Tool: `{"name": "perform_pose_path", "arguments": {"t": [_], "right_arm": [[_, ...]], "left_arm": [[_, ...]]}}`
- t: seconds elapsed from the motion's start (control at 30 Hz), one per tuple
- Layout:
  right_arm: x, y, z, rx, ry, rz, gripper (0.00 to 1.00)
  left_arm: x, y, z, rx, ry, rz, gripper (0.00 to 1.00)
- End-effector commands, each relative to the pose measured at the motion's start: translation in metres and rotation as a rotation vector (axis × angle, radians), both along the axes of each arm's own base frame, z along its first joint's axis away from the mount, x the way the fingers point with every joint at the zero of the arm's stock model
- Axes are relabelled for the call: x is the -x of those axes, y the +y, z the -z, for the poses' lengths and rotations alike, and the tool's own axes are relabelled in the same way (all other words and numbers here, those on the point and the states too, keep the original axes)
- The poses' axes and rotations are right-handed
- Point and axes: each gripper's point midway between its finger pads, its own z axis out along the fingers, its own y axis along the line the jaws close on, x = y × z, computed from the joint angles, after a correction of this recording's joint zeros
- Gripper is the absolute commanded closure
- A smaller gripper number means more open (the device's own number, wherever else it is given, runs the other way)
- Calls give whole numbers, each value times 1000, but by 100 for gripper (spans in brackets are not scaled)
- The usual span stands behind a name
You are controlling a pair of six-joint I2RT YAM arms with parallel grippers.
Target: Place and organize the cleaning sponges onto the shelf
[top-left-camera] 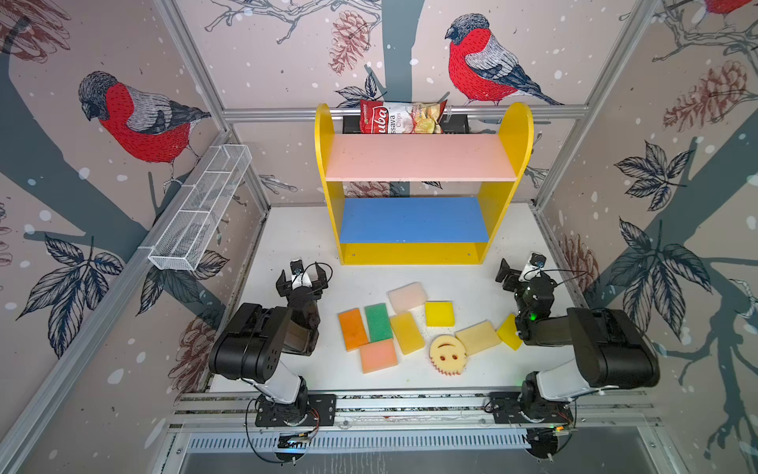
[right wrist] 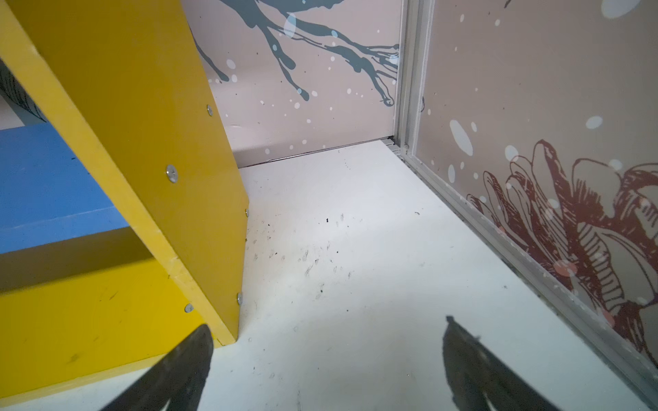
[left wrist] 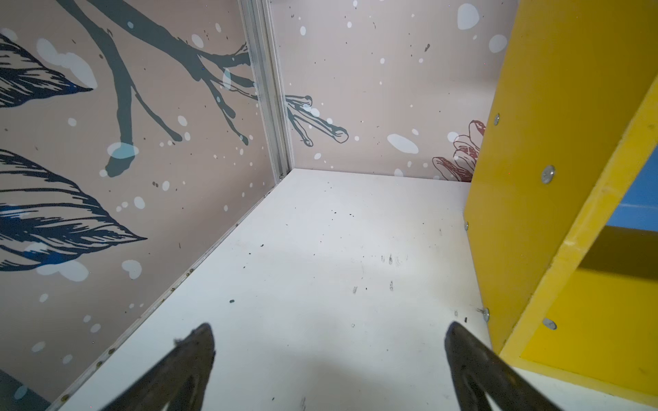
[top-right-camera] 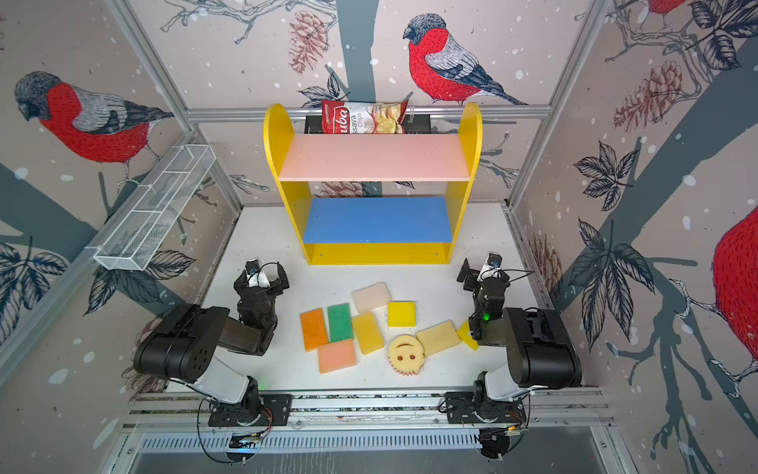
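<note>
Both the left tool (left wrist: 327, 334) and the right tool (right wrist: 325, 332) gape wide and empty, flanking the yellow-sided wooden shelf (top-left-camera: 420, 158), whose boards are bare. The foam cleaning sponges (top-left-camera: 408, 331) lie scattered on the white worktop (top-left-camera: 287, 238), nearer than both tools. The orange rectangular sponge (top-left-camera: 352, 329), long axis running near-to-far, sits closest to the left tool.

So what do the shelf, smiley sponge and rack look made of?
Shelf: probably painted wood board, matte; screw heads dot its side. Smiley sponge: soft foam, seemingly; matte, toothed edge. Rack: white wire mesh, likely coated metal; you see through it.
</note>
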Motion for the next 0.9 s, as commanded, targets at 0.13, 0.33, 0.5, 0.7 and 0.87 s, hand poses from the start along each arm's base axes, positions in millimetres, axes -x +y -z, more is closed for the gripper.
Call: {"name": "perform_pose_path", "arguments": {"t": [0.13, 0.33, 0.5, 0.7, 0.87], "right_arm": [[0, 3, -6, 1, -24, -16, 0], [0, 2, -6, -3, -27, -17, 0], [0, 2, -6, -4, -25, -18, 0], [0, 2, -6, -4, -26, -19, 0], [0, 3, -6, -5, -25, -21, 0]], "left_arm": [[0, 1, -9, 0, -36, -4, 1], [0, 1, -9, 0, -37, -4, 1], [0, 1, -8, 0, -36, -4, 1], [0, 1, -9, 0, -37, -5, 1], [-1, 1, -9, 0, -36, -4, 1]]}}
